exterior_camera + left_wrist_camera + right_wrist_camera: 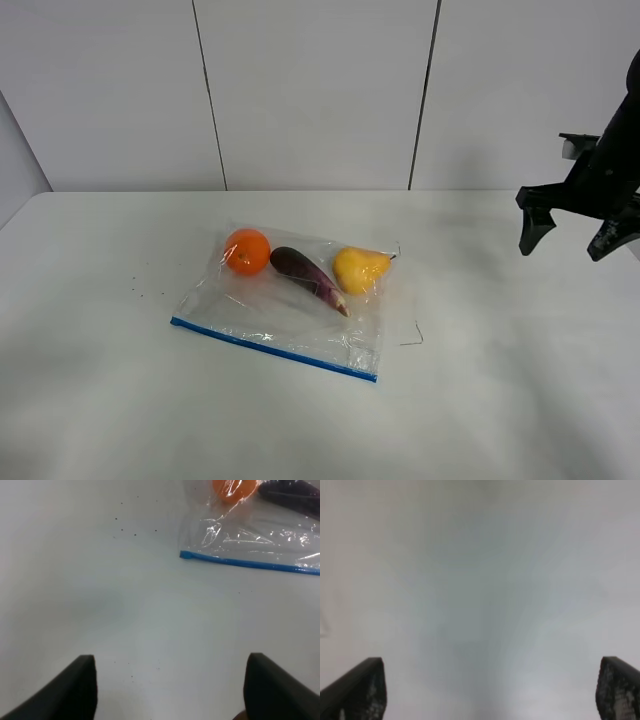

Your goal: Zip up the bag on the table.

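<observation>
The clear crinkly bag (285, 315) lies flat in the middle of the white table (120, 400), with an orange (247, 251), a purple eggplant (308, 277) and a yellow pear (358, 268) inside. Its blue zipper strip (272, 349) runs along the near edge. The strip's end (250, 563) and the orange (234, 489) also show in the left wrist view. My right gripper (572, 241) hangs open and empty above the table's right side, well away from the bag. My left gripper (170, 690) is open over bare table short of the strip; it is out of the high view.
Small dark specks (150, 285) dot the table left of the bag. A thin dark thread-like mark (413, 338) lies just right of the bag. A panelled grey wall (310, 90) stands behind the table's far edge.
</observation>
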{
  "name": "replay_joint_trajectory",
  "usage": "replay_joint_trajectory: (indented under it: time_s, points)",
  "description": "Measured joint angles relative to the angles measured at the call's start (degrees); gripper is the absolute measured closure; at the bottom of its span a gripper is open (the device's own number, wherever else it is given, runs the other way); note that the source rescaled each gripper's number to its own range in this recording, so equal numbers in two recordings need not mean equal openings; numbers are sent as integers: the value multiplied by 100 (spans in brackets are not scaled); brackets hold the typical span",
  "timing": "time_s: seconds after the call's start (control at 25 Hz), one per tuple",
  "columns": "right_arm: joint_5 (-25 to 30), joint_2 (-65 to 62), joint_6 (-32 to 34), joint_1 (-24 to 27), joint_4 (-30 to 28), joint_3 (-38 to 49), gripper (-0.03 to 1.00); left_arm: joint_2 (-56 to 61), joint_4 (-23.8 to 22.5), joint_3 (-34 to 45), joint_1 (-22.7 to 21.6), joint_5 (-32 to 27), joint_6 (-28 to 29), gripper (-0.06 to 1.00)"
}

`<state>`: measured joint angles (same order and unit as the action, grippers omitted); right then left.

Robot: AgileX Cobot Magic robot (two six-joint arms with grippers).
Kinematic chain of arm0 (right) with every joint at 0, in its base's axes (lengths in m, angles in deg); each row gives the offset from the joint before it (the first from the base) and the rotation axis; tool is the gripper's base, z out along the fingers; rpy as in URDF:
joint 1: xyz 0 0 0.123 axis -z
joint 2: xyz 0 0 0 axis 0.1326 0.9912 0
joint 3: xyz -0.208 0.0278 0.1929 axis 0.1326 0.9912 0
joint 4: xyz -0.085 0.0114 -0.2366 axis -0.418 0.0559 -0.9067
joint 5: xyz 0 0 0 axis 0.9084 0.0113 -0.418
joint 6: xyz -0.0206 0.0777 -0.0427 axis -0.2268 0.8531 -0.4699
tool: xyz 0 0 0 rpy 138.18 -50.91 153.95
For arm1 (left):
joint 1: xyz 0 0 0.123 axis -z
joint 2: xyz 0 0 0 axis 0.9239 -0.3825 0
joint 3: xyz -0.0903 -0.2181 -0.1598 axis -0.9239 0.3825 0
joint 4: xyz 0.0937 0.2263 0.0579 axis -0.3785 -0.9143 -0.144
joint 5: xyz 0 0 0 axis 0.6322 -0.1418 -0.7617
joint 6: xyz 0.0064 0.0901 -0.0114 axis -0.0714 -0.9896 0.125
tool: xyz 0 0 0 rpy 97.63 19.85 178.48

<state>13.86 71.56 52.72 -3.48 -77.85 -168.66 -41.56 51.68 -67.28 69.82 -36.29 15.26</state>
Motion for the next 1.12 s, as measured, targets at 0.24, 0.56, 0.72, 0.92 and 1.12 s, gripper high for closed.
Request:
replay_joint_trajectory:
  time_s: [0.24,0.56,0.72,0.92,1.12]
  points:
    - [42,-315,-316,-4,401,330,-3,0,0,0,0,0,0,7]
    - [41,-377,-432,-181,669,379,-3,0,0,0,0,0,0,7]
    - [41,-377,-408,-570,446,379,-2,0,0,0,0,0,0,7]
    - [30,-457,-166,-635,203,512,-2,0,0,0,0,0,0,7]
    - [23,-1159,-135,-635,200,1708,-1,0,0,0,0,0,0,7]
